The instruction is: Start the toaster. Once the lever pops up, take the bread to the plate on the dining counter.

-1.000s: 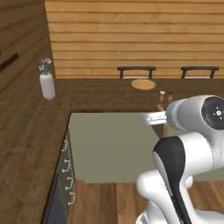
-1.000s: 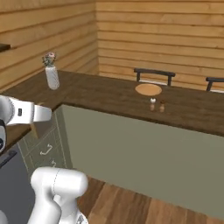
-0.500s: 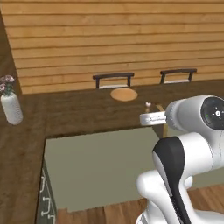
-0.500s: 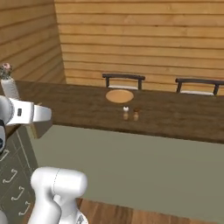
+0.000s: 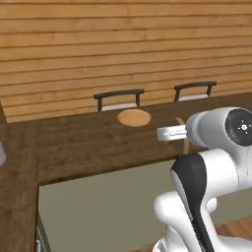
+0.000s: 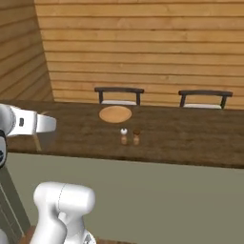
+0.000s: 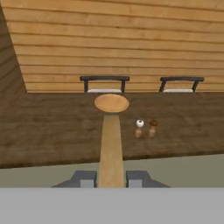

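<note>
My gripper [image 7: 111, 178] is shut on the bread [image 7: 110, 144], a pale tan slice that I see edge-on as a strip running forward between the two fingers. The bread also pokes out beside the white hand in the left base view [image 5: 183, 141]. Straight ahead lies the plate [image 7: 111, 103], a round tan-orange disc on the dining counter [image 7: 48, 131], near its far edge. Both base views show the plate [image 5: 134, 117] [image 6: 115, 114] with nothing on it. The held slice hangs over the counter's near part, short of the plate. The toaster and its lever are out of view.
Two small shakers [image 7: 139, 128] [image 7: 152, 127] stand on the counter just right of the bread's line, nearer than the plate. Two dark chairs [image 6: 119, 94] [image 6: 205, 97] stand behind the counter against the wood-plank wall. The counter's pale olive side panel [image 6: 167, 200] faces me.
The base has moved, so the whole scene has slid left: the vase has left the picture and the plate now sits straight ahead and closer. The gripper keeps its hold on the bread.
</note>
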